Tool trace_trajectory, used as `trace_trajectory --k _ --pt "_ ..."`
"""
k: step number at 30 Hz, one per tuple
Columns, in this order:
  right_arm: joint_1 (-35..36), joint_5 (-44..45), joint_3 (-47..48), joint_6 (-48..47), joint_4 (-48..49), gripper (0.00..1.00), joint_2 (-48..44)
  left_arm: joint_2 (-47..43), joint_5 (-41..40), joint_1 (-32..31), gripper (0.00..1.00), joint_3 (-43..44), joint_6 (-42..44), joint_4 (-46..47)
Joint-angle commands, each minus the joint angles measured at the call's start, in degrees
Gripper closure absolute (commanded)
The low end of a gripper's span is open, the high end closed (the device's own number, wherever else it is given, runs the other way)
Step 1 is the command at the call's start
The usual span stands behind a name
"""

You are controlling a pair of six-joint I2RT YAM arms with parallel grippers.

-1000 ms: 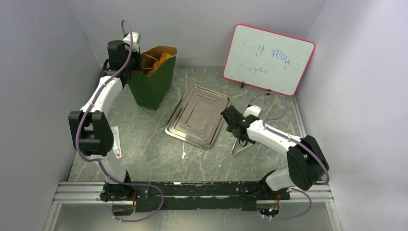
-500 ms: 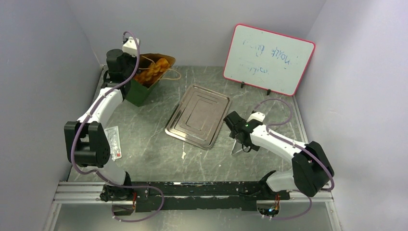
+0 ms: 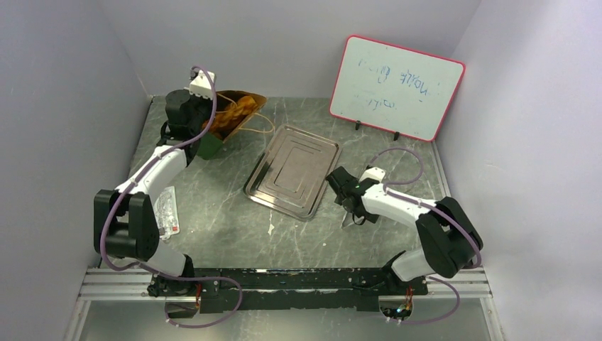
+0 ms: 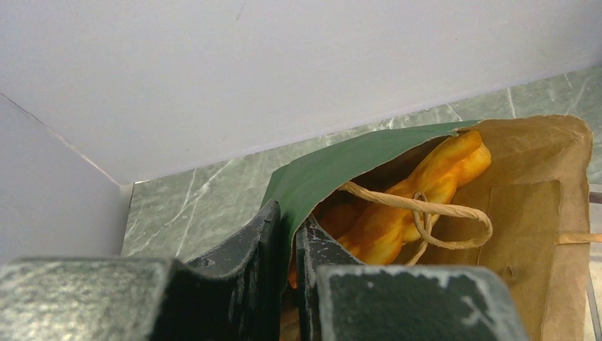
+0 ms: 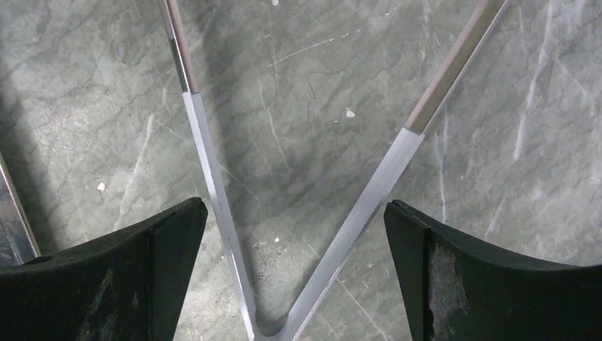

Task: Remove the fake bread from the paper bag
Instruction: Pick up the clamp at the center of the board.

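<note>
On the grey-green marbled counter, the tall dark green paper bag is tipped over at the far left. Its wall is pinched tight in the left hand, and the golden braided fake bread is exposed at its brown mouth. The right hand is held spread wide over silver metal tongs. The bag is judged to be steadied for emptying, so next the tongs would have to be gripped and carried to the bread.

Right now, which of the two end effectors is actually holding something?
The left end effector, clamped on the green wall of the bag. The right end effector hangs open over the tongs, gripping nothing.
</note>
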Motion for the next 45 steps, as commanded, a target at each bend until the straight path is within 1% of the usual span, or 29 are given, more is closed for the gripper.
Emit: trace_trajectory --k 1,5,7,11,19,24,27,34,37,45 --pt "0.1 2.0 -1.4 -0.2 2.5 0.0 1.1 -1.6 -1.4 -0.3 0.93 -1.4 -1.9 3.5" --pt "0.2 2.1 -3.7 0.7 4.8 0.0 2.5 -2.3 -1.7 -0.6 0.93 -3.0 -2.7 3.9" --pt "0.1 2.4 -5.1 0.5 7.2 0.02 2.7 -2.4 -1.9 -0.6 0.93 -3.6 -3.0 3.7" --pt "0.1 4.1 -6.2 -0.4 9.5 0.18 2.6 -2.7 -1.4 -0.6 0.93 -4.5 -3.3 2.8" --pt "0.1 4.0 -6.7 -2.8 10.2 0.3 -0.1 -4.9 -0.9 -0.6 0.93 -7.2 -5.9 1.3" --pt "0.3 2.0 -9.0 -6.3 11.6 0.45 -6.0 -8.0 -1.3 -2.1 0.93 -9.7 -7.8 1.9" --pt "0.7 1.4 -10.0 -8.5 11.5 0.47 -10.7 -9.5 -1.4 -3.3 0.93 -10.7 -9.7 2.3" --pt "2.1 2.1 -9.2 -10.2 6.6 0.47 -19.6 -10.5 -3.4 -7.7 0.93 -12.2 -14.1 3.8" --pt "2.4 1.4 -9.2 -10.8 5.6 0.47 -22.6 -10.9 -3.9 -8.5 0.93 -13.3 -16.8 5.0" --pt "3.0 -2.2 -9.2 -13.6 4.9 0.56 -27.8 -11.1 -3.9 -8.7 0.93 -14.6 -20.5 6.1"
